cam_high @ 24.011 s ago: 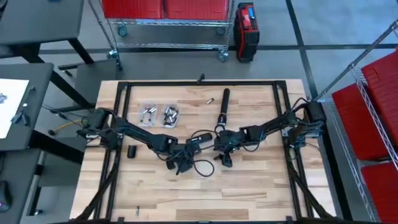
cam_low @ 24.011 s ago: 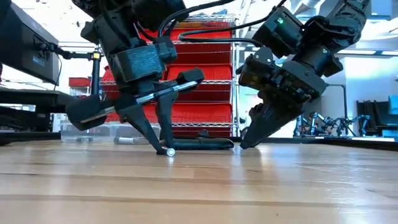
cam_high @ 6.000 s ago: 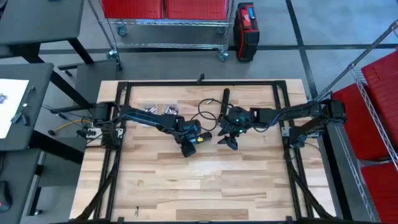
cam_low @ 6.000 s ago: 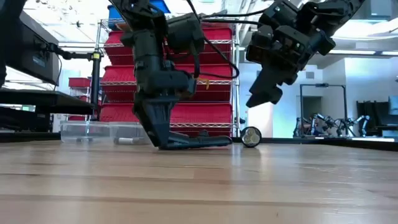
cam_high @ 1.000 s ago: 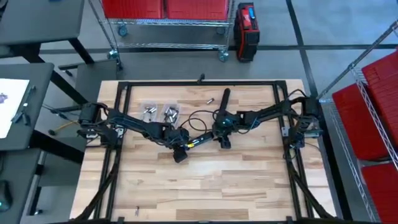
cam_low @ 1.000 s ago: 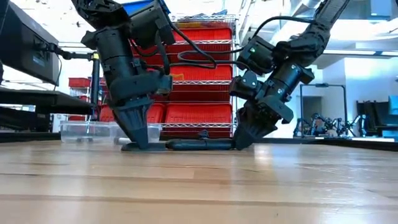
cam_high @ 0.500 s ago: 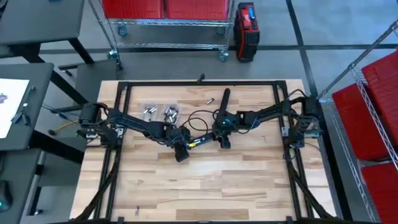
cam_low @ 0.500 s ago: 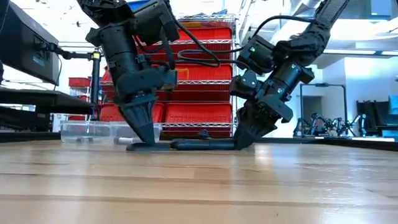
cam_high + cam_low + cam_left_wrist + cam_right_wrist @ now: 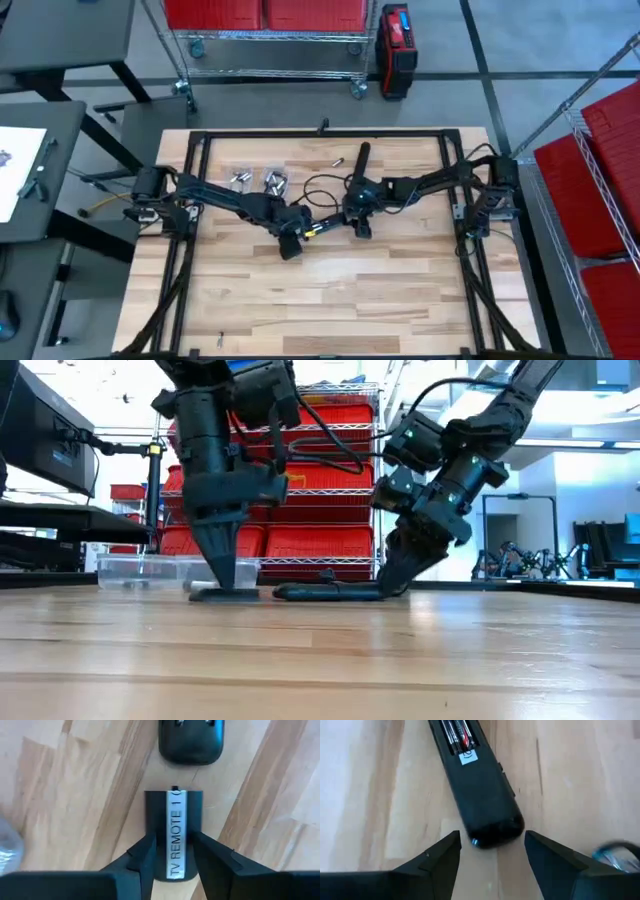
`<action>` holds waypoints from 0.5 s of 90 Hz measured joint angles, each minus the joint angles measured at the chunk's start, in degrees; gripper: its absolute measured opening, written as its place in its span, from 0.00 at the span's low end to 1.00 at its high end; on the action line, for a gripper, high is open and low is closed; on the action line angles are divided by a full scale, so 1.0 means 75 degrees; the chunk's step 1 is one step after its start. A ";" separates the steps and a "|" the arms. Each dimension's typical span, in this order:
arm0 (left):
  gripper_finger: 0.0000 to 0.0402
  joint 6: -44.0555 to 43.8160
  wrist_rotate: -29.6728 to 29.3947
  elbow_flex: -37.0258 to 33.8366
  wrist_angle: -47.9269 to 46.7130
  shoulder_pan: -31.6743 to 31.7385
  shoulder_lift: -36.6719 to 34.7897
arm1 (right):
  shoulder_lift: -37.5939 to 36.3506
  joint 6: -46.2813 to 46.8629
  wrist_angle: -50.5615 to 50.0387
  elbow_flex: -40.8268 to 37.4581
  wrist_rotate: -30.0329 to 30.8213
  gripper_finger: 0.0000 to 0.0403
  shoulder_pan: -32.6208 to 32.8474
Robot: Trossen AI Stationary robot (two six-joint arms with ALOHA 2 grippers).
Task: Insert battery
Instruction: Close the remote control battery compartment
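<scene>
Batteries (image 9: 456, 732): where are they sitting?

— They are lying in the open compartment on the back of the remote (image 9: 480, 795), which is resting flat on the tabletop (image 9: 400, 290), out in the middle between the two arms.

So what is left appears to be the lid?

— That is how it is looking. The battery cover (image 9: 174, 832), labelled "TV REMOTE 1", is lying flat on the wood just short of the remote's rounded end, with a strip of bare tabletop showing between them.

Which arm is nearer to it?

— The left. The left tool (image 9: 173, 842) is pointing down and gripping the cover narrowly by its two long edges. The right tool (image 9: 492, 850) is standing wide, one finger on each side of the remote's end without touching it.

And how are the two pieces lining up?

— The cover's long axis is running almost in line with the remote's, and the remote is lying straight ahead of the left tool. The coming move is probably turning on that: pushing the cover forward along that line, while the right tool is steadying the body.
</scene>
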 joint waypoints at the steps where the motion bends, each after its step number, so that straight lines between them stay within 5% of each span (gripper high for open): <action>1: 0.26 0.0014 -0.0002 0.0022 -0.0024 0.0000 -0.0010 | -0.0051 0.0028 -0.0038 0.0000 0.0000 0.52 0.0000; 17: 0.26 0.0146 -0.0002 0.0120 -0.0129 -0.0003 -0.0140 | -0.0930 0.0951 -0.0287 0.0000 0.0000 0.52 0.0028; 45: 0.26 -0.0420 -0.0198 -0.0067 -0.0472 -0.0102 -0.0896 | -0.1630 0.4620 -0.0074 0.0006 -0.0026 0.52 0.0342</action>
